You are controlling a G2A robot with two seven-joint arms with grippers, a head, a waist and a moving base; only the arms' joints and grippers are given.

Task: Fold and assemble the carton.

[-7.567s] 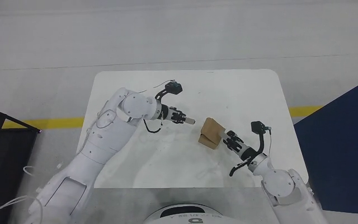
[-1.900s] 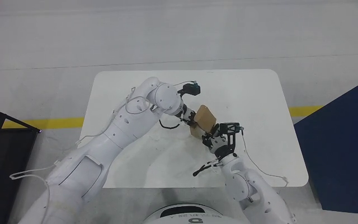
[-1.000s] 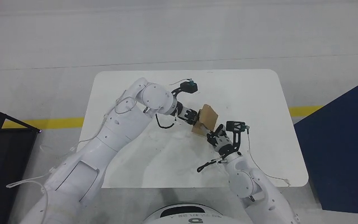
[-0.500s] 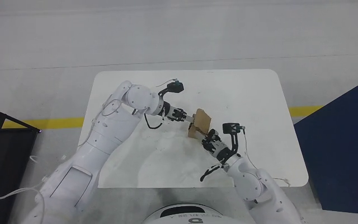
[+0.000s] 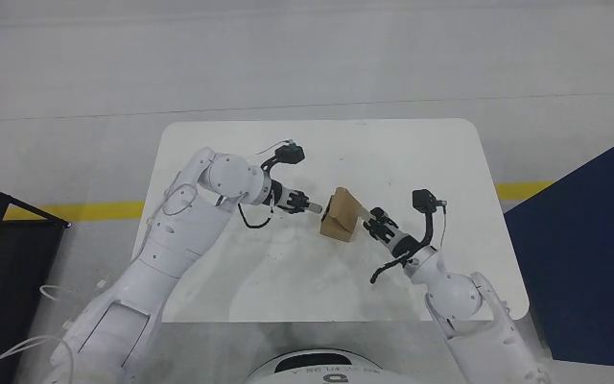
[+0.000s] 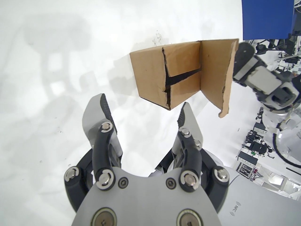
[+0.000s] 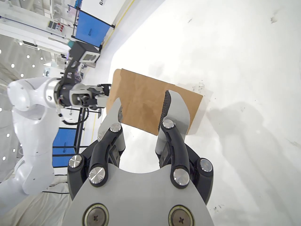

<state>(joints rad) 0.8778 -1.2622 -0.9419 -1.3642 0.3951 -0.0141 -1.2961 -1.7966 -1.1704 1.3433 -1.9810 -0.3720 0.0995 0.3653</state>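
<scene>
One carton [image 5: 338,213] stands near the middle of the table [image 5: 422,163] in the top view. The left gripper [image 5: 311,204] is just beside it on one side and the right gripper [image 5: 368,224] is close against the other. The carton already has its box shape, so I judge the task about midway, with flaps left to close.

In the left wrist view, the facing end has its flaps folded in, with dark gaps between them. One side flap [image 6: 215,76] juts out unfolded. The left gripper's fingers [image 6: 103,104] are spread wide and hold nothing, their tips just short of the cardboard.

In the right wrist view, the right gripper's fingers [image 7: 175,109] stand apart on either side of the carton's near panel. They are not clamped on it, and I cannot tell whether a pad touches it.
</scene>
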